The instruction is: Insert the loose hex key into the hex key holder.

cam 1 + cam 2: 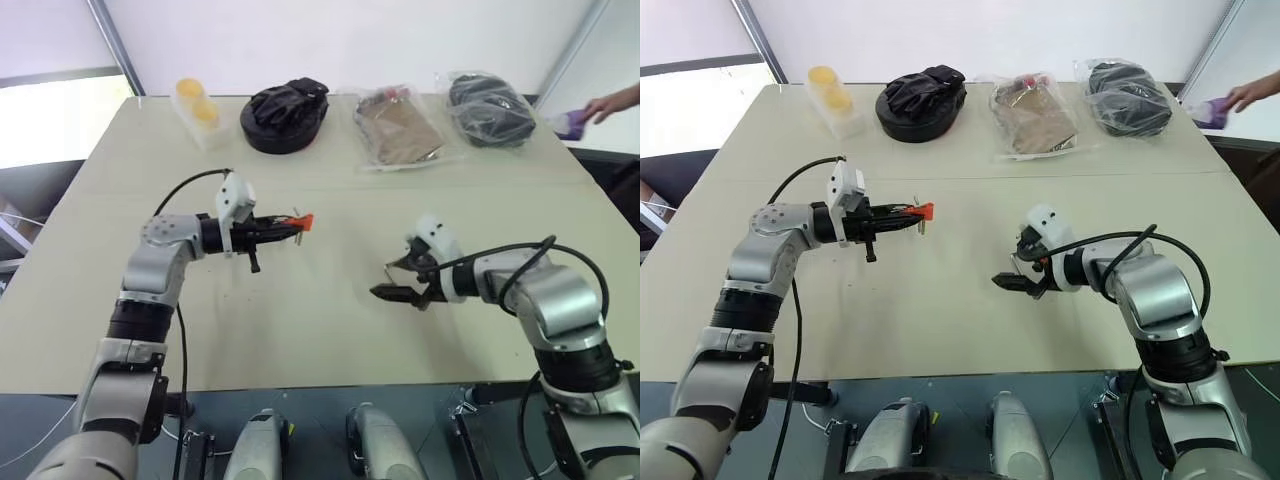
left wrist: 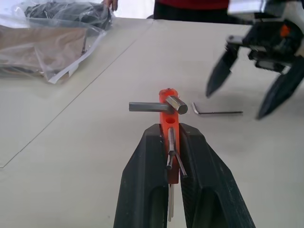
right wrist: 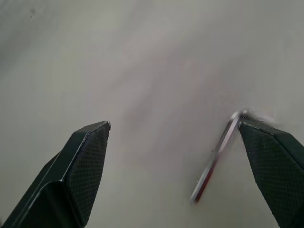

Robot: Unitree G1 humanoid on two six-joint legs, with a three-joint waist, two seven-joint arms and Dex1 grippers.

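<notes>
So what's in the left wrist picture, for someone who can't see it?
The left gripper is shut on an orange hex key holder with grey keys sticking out. Beyond it a loose hex key lies on the pale table, below the right gripper, which is open. Bagged things sit farther back.

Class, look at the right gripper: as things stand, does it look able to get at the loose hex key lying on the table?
Probably yes. The right gripper is open just over the loose hex key, which lies flat on the bare table, one finger by its end. Nothing lies between; a thin flat rod may be fiddly to pinch.
</notes>
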